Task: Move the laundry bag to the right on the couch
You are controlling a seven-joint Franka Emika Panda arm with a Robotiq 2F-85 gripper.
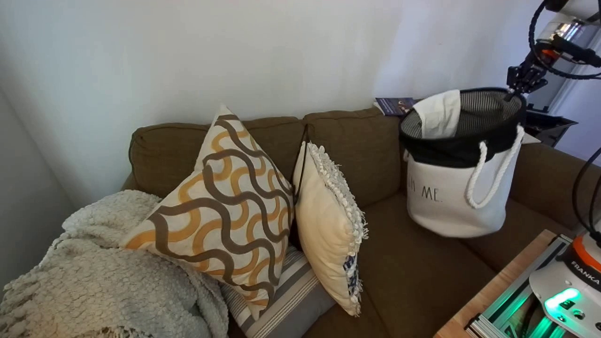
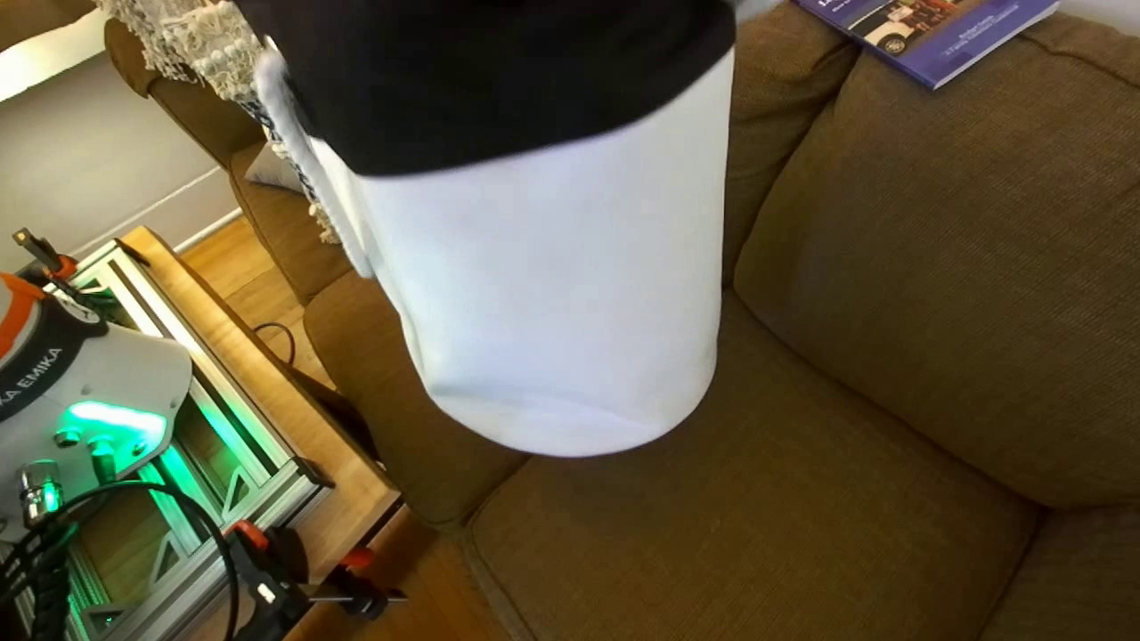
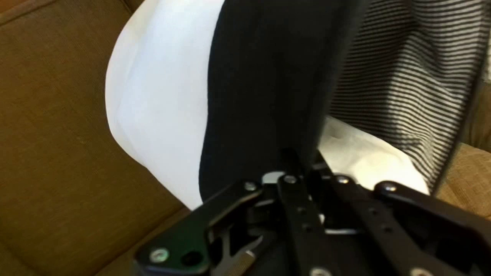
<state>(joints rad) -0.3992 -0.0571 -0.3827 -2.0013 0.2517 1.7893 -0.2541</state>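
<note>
Pinching the laundry bag [image 1: 453,180] at its dark rim [image 1: 450,151], the claw [image 3: 302,163] looks closed on the fabric. The bag is over the couch [image 1: 406,277]; whether its base touches that surface, I cannot tell. It should handle light, soft and unbreakable. The rim suits lifting, though a one-sided hold may tilt it; the rope handle [image 1: 476,173] offers a surer hook.

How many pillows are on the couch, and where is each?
3. In an exterior view: beside the blanket leans the patterned pillow; between it and the laundry bag stands the cream pillow; the grey striped pillow lies partly hidden by both. More may be hidden under the blanket.
</note>
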